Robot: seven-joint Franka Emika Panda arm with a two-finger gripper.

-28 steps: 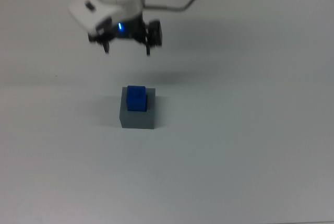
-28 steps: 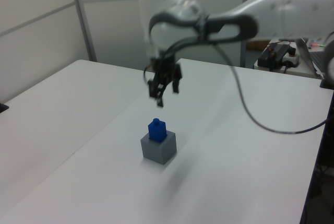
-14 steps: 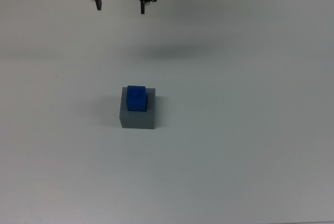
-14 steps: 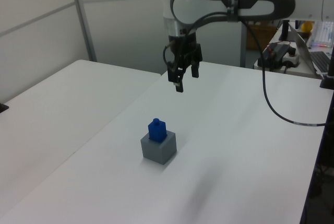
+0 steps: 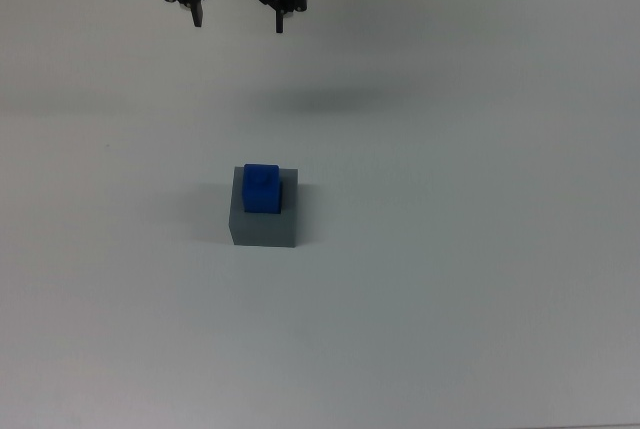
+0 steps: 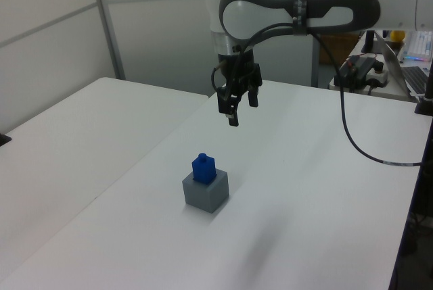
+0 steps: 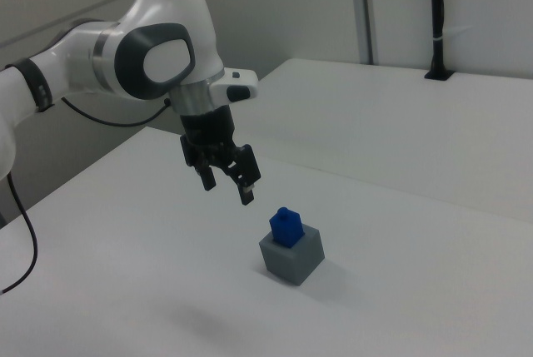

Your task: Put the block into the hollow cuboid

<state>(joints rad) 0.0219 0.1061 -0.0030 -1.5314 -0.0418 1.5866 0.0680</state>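
Note:
The blue block (image 5: pixel 262 187) stands upright in the recess of the grey hollow cuboid (image 5: pixel 263 229), its upper half sticking out above the rim. Both sit near the middle of the white table (image 5: pixel 450 279). My gripper (image 5: pixel 238 21) hangs open and empty near the top view's upper edge, well clear of the pair. The left view shows the gripper (image 6: pixel 232 111) high above the table, behind the block (image 6: pixel 203 167) and cuboid (image 6: pixel 208 195). In the right view the gripper (image 7: pixel 229 190) hovers up and to the left of the block (image 7: pixel 286 227) and cuboid (image 7: pixel 291 259).
A dark cable (image 6: pixel 352 141) loops from the arm down over the table in the left view's right. A second white table (image 6: pixel 61 148) adjoins in the left view's left. A black post (image 7: pixel 435 16) stands on the far table in the right view.
The open gripper has risen and pulled back from above the cuboid toward the top view's upper edge, then settled slightly. Block and cuboid have not moved.

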